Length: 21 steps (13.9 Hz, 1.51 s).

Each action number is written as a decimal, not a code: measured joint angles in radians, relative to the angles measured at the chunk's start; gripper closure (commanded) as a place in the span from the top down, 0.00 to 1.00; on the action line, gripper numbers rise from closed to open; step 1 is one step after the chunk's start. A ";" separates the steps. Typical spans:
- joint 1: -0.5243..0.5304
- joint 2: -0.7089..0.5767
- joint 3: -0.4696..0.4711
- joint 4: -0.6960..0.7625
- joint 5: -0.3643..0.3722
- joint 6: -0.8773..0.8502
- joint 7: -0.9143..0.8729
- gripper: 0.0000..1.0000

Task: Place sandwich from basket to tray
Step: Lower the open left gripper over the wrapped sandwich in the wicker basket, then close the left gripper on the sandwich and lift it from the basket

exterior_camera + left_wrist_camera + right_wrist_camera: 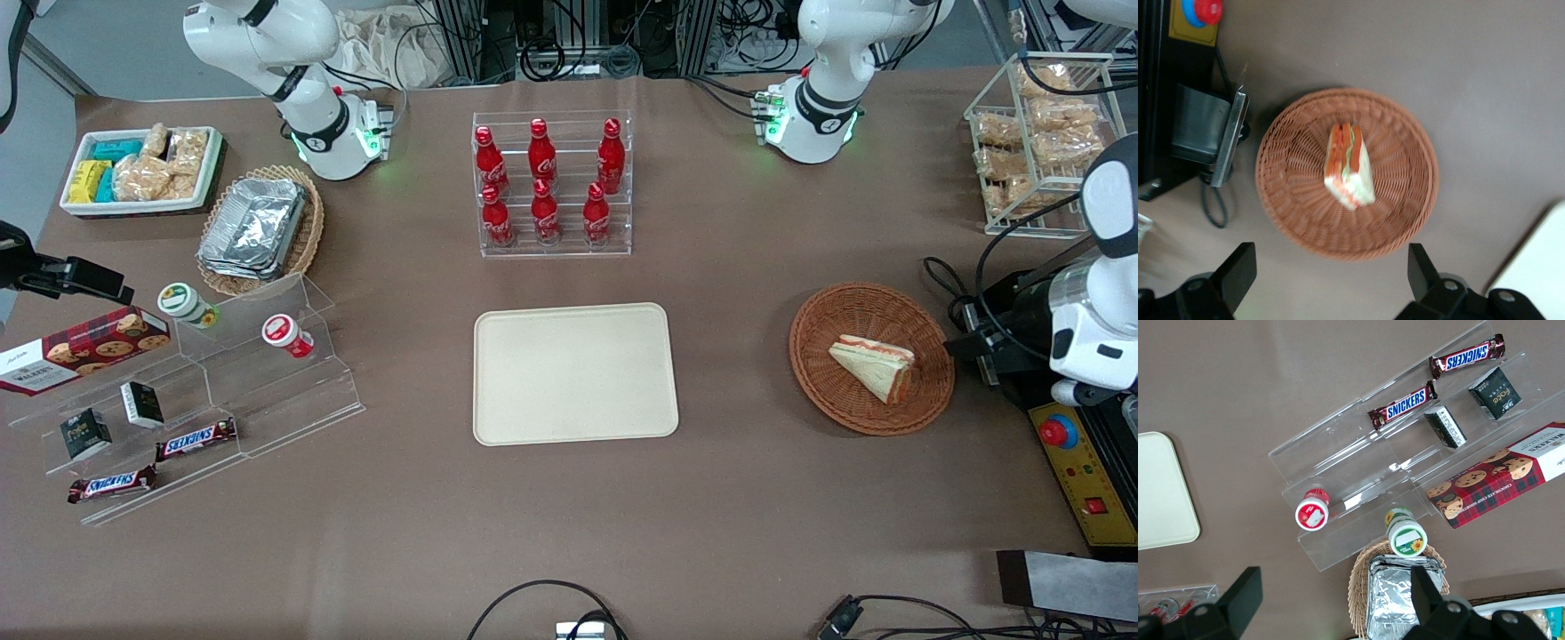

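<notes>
The sandwich, a white bread wedge with orange-red and green filling, lies in the round reddish-brown wicker basket. The cream-beige tray lies bare at the table's middle, apart from the basket toward the parked arm's end. My left gripper hovers beside the basket, toward the working arm's end. In the left wrist view the gripper is open and empty, its fingers wide apart over the basket's rim, clear of the sandwich. A corner of the tray shows there too.
A yellow control box with a red button and cables lie beside the basket. A wire rack of snacks and a cola bottle rack stand farther from the front camera. An acrylic stand with snacks is toward the parked arm's end.
</notes>
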 measured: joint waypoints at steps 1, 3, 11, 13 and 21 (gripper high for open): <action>-0.003 -0.016 -0.005 -0.072 0.000 0.078 -0.071 1.00; -0.008 -0.044 -0.017 -0.217 0.000 0.238 -0.145 1.00; 0.001 -0.051 -0.007 -0.477 0.001 0.563 -0.163 1.00; 0.002 -0.045 -0.002 -0.478 0.010 0.565 -0.163 1.00; 0.012 0.049 0.017 -0.481 0.049 0.698 -0.162 1.00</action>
